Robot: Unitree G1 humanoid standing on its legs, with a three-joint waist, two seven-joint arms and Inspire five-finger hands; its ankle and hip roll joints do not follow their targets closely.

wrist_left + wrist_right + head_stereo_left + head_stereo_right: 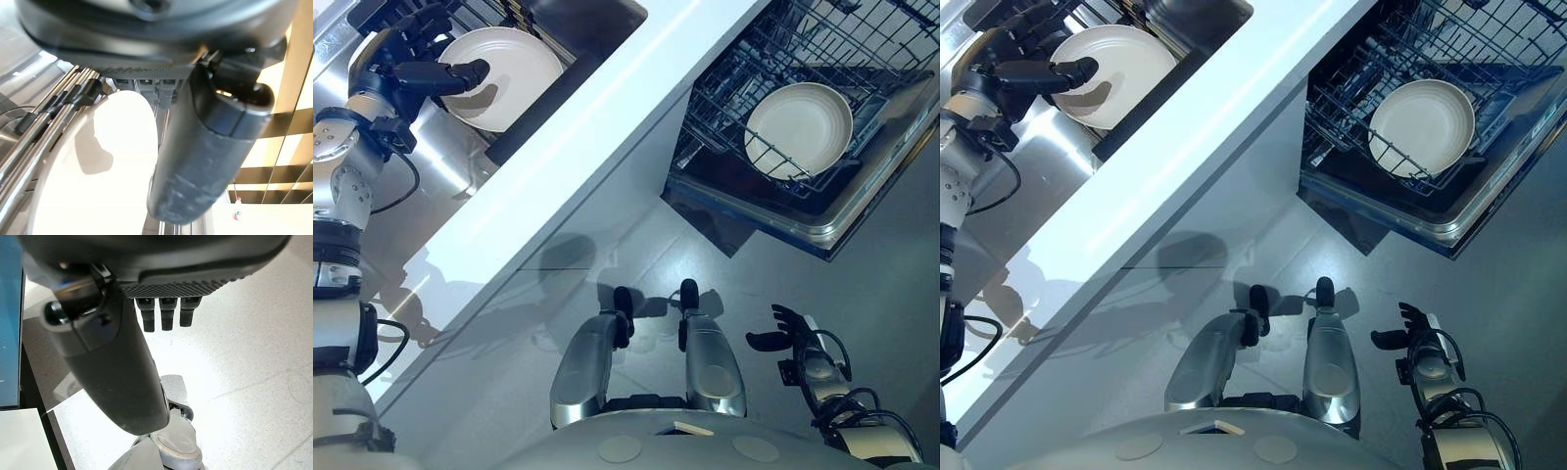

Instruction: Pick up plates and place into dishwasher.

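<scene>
- Left hand (416,59) is up over the sink (592,29), at the rim of the white plate in the sink (514,73). Thumb (445,75) reaches in over the plate's face, fingers sit just outside that same edge.
- Left wrist view: thumb straight and hovering over the plate face, fingers only partly bent. Reads as open and bracketing the rim, not clamped. Contact between fingers and plate: can't tell.
- Right hand (793,338) hangs low by the robot's side over the grey floor (636,245), well apart from everything. Fingers relaxed, holding nothing, idle.
- White counter (597,127) runs diagonally between the sink and the dishwasher.
- Dishwasher lower rack (744,69) is pulled out over the open door (803,220). One plate in the rack (800,129) is already loaded, leaning among the wire tines.
- Progress, judged from layout: one plate loaded, one plate left in the sink. Roughly halfway for what's visible. More plates behind the hand or deeper in the sink: can't tell.
- Current step looks like acquiring the grasp on the sink plate.
- Remaining: close on the rim, lift clear of the sink rack, carry across the counter, slot into a free spot beside the loaded plate.
- Risk: glazed plate, thin rim pinch, could slip or clip the rack wires on lift.
</scene>
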